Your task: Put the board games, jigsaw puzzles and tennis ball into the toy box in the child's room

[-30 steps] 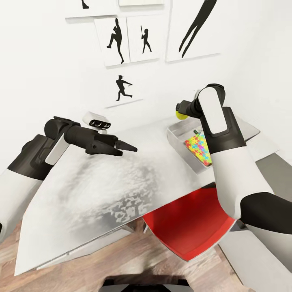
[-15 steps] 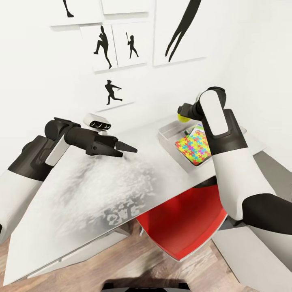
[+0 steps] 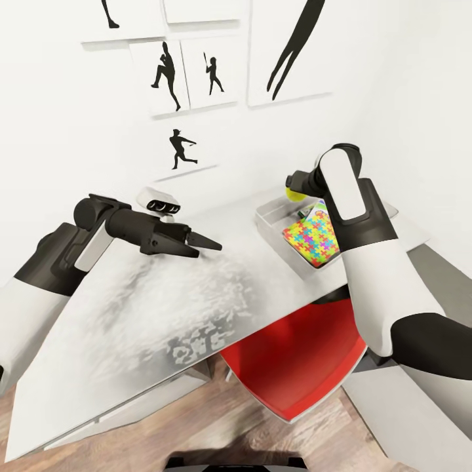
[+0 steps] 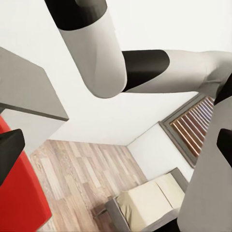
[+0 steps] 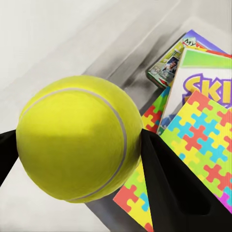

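My right gripper (image 3: 294, 189) is shut on the yellow-green tennis ball (image 3: 296, 191), holding it over the far end of the grey toy box (image 3: 271, 217) on the table (image 3: 151, 308). Inside the box lies a bright jigsaw puzzle (image 3: 313, 237) on top of board games. In the right wrist view the tennis ball (image 5: 77, 140) sits between the black fingers (image 5: 166, 186), above the toy box (image 5: 123, 60), the puzzle (image 5: 203, 137), the SKIP-BO game (image 5: 205, 79) and a smaller game box (image 5: 166, 65). My left gripper (image 3: 204, 246) hovers open over the table's middle, holding nothing.
A red chair (image 3: 298, 364) is tucked under the table's near edge below the toy box. Silhouette pictures (image 3: 177, 147) hang on the white wall behind. The left wrist view looks past my right arm to wooden floor (image 4: 82, 179) and the beige bed (image 4: 150, 203).
The head camera has swung, shifting the whole picture left. The ball stays gripped over the toy box's far end. My left gripper has dipped slightly.
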You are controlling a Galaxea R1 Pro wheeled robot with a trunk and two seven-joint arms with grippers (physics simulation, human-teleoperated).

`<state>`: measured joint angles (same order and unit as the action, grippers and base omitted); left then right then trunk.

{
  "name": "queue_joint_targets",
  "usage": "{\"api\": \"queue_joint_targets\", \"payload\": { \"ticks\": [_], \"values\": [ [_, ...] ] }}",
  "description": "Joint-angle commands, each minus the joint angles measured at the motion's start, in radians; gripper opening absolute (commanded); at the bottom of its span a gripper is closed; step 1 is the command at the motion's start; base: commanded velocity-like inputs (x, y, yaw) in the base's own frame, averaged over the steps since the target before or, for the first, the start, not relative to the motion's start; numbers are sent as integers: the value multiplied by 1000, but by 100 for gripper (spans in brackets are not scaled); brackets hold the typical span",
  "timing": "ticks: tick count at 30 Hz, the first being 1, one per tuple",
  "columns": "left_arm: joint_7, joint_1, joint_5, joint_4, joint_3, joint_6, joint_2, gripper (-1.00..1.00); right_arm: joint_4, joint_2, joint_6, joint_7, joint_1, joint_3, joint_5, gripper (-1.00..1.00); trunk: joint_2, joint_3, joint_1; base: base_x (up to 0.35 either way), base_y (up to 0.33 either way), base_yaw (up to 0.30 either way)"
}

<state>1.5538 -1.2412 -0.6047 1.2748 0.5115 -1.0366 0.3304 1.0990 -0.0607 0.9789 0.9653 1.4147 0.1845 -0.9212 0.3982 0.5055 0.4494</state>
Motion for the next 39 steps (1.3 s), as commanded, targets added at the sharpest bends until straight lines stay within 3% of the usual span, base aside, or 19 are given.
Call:
{"api": "queue_joint_targets", "payload": {
  "ticks": [1, 24, 39],
  "values": [
    [4, 0, 0, 0, 2, -11, 1, 100, 2, 0, 0, 14, 1, 1, -12, -100, 2, 2, 1, 0, 0, 0],
    [5, 2, -2, 0, -8, -11, 2, 100, 6, 3, 4, 1, 0, -10, -27, -100, 2, 21, 1, 0, 0, 0],
    [5, 2, -3, 0, -10, -11, 2, 100, -5, -9, 7, -2, 1, -16, -28, -100, 2, 35, 1, 0, 0, 0]
  ]
}}
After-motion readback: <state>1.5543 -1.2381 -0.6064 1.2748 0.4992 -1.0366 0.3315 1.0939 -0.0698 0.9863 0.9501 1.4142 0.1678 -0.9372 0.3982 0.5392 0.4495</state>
